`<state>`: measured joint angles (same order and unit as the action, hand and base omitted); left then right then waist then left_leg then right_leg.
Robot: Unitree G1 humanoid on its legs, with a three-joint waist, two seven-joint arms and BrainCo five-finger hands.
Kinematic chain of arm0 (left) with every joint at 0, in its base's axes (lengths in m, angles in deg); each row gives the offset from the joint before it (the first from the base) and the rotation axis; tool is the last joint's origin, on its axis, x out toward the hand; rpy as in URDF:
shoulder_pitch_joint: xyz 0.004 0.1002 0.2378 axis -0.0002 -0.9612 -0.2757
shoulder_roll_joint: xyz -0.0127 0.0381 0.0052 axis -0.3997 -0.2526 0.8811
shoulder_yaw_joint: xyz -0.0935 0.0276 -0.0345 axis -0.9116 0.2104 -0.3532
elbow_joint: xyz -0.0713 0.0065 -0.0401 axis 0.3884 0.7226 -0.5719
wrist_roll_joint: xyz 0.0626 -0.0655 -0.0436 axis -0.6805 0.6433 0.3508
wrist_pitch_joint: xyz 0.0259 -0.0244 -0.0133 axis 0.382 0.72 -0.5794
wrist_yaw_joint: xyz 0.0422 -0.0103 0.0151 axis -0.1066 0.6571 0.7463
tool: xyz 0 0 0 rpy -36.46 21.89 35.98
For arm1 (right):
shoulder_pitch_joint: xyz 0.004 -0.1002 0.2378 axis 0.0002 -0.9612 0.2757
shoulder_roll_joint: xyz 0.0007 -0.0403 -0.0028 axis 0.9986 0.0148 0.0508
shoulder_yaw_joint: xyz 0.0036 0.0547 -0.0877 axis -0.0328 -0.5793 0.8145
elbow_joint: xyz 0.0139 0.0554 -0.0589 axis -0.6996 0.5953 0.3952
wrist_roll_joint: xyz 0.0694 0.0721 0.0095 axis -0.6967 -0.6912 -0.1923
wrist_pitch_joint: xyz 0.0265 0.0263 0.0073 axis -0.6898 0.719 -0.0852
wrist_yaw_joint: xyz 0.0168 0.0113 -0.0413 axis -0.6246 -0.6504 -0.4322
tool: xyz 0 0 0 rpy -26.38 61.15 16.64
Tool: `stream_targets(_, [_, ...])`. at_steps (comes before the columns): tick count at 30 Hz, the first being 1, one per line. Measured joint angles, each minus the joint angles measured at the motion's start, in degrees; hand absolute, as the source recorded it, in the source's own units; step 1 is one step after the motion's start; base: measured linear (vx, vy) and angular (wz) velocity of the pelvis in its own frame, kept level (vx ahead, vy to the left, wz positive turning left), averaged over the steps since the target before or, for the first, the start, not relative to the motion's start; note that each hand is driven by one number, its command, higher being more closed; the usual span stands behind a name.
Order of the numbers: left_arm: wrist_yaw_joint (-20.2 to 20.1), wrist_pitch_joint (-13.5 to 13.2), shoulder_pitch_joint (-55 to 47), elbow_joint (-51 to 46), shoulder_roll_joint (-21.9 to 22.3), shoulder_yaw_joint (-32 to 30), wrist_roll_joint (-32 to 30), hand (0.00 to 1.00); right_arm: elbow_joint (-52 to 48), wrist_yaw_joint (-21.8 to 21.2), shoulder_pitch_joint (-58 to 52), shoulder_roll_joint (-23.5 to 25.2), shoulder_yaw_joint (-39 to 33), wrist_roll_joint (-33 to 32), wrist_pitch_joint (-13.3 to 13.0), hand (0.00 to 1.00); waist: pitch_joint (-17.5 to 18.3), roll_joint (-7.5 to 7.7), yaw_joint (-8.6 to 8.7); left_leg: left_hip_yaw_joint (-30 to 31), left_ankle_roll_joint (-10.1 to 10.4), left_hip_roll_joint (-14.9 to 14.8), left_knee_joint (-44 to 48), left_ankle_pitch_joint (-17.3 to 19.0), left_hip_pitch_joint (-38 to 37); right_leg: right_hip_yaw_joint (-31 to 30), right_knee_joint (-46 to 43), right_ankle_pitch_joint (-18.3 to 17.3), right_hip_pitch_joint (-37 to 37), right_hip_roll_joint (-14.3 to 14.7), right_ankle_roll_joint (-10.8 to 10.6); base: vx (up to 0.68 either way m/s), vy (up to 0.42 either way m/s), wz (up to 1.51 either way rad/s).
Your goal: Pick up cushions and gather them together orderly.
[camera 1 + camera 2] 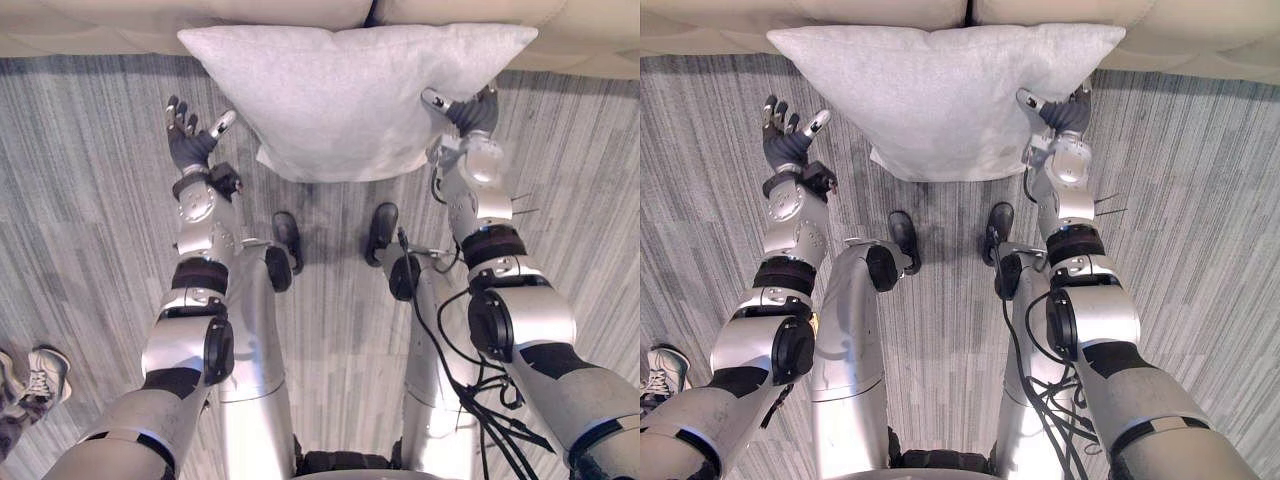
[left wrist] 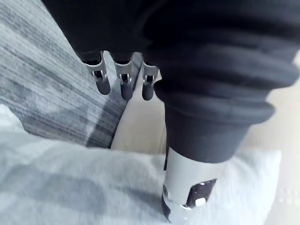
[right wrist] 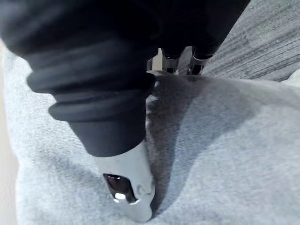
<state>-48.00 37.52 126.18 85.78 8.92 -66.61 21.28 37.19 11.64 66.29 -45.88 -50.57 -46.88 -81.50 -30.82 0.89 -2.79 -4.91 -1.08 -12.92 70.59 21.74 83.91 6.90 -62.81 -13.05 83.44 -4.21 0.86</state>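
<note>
A pale grey-white square fabric cushion (image 1: 350, 100) stands tilted against the front edge of the cream upholstered sofa (image 1: 100, 30). Its top edge lies over the sofa's front, under the seam between the two seat sections. Its lower corner hangs over the grey striped carpet floor (image 1: 90, 200) just before the sofa.

The right hand (image 1: 470, 115) is at the cushion's right edge, below its upper right corner. In the right wrist view its thumb (image 3: 129, 183) lies pressed into the cushion's front face, denting the cloth, and its fingers (image 3: 197, 65) reach over a ridge of the fabric, their tips hidden behind it. The edge of the cushion sits pinched between thumb and fingers.

The left hand (image 1: 190, 145) is raised over the carpet just beside the cushion's left edge, with a strip of floor showing between them in the head views. It is released: the fingers (image 2: 102, 79) are straight and spread, the thumb stands out toward the cushion, and nothing is held in the palm.

Near the floor's left edge, well apart from the cushion and behind the left arm, a person's white sneaker (image 1: 45, 375) rests on the carpet.
</note>
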Motion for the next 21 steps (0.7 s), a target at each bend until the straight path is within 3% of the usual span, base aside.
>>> stream_targets(7, [3.6,0.1,1.8,-0.3,-0.2,2.0,-0.1,1.0,-0.2,1.2,0.6,0.5,3.9,-2.8,-0.1,1.0,0.0,0.0,0.83,0.0,1.1,0.0,-1.5,-0.9,-0.4,0.4,0.4,0.2,-0.1,0.1,0.3,-0.02,0.005,0.03])
stream_targets(10, [5.0,0.2,0.6,-3.7,-0.5,2.5,-0.3,1.0,-4.4,1.2,-1.8,0.8,7.4,-2.8,-0.1,1.0,0.0,0.0,1.77,0.0,1.0,-0.2,-1.4,-1.1,-1.2,0.4,0.3,0.3,-0.9,0.2,0.5,-0.05,0.016,-0.01])
stream_targets(13, [6.4,0.2,-4.3,-10.5,-0.6,4.1,-1.2,1.0,-15.2,1.2,-10.1,0.9,11.4,-2.6,-0.1,1.0,0.0,0.01,1.95,-0.1,0.9,-1.1,-1.4,-1.1,-4.9,0.8,0.8,0.4,-4.6,0.6,0.6,-0.05,0.01,-0.05])
stream_targets(17, [7.7,-0.5,-15.6,-23.6,0.0,6.8,-4.2,1.0,-30.2,1.0,-22.7,1.4,14.1,-1.1,-1.4,1.0,0.1,0.06,1.87,-1.1,1.3,-1.5,-6.3,-1.2,-16.2,0.7,6.0,0.6,-15.5,1.6,0.9,-0.1,-0.026,0.0])
stream_targets(19, [8.3,-1.5,-23.7,-31.2,1.1,8.3,-5.8,1.0,-39.5,0.3,-32.0,3.0,14.3,1.0,-2.6,1.0,0.2,0.08,1.65,-2.3,2.2,-1.4,-11.5,-1.4,-25.8,1.0,11.1,0.9,-24.8,1.7,0.9,-0.06,-0.051,0.0])
stream_targets(20, [8.3,-1.8,-26.0,-32.7,1.6,9.0,-6.3,1.0,-41.0,0.1,-34.4,3.6,14.4,1.2,-2.8,1.0,1.1,0.07,1.57,-2.5,2.2,-1.3,-12.8,-1.4,-27.8,1.1,12.4,1.0,-26.6,1.6,0.7,0.02,-0.035,0.01])
stream_targets(21, [8.3,-2.5,-31.9,-36.0,3.1,10.3,-7.0,1.0,-43.9,-0.4,-39.8,4.5,14.8,1.9,-3.5,1.0,4.8,0.15,1.66,-3.2,2.8,-1.1,-15.7,-1.8,-30.6,1.5,15.1,1.4,-29.4,1.4,0.4,0.08,-0.022,0.02])
